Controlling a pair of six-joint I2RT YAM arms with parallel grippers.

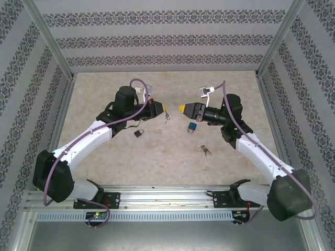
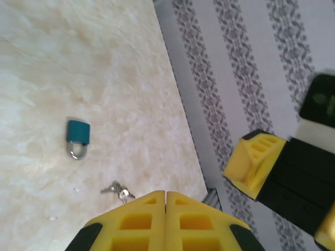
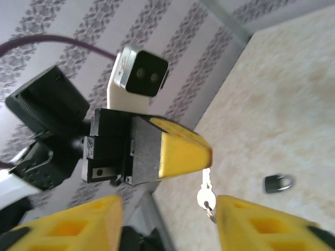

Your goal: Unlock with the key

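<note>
Blue padlock (image 1: 192, 128), black padlock (image 1: 138, 133) nearby — left end effector (image 1: 165, 107) pinches key (image 3: 205, 191), right end effector (image 1: 180, 109) spread.

Overhead; opposed wrist views (shared key (image 1: 166, 119) (image 3: 205, 194))

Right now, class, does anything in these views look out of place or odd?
A key dangles in mid-air from the shut left hand, apart from either lock. The blue padlock and the black padlock both lie loose on the table, unheld; the right hand is open and empty.
</note>
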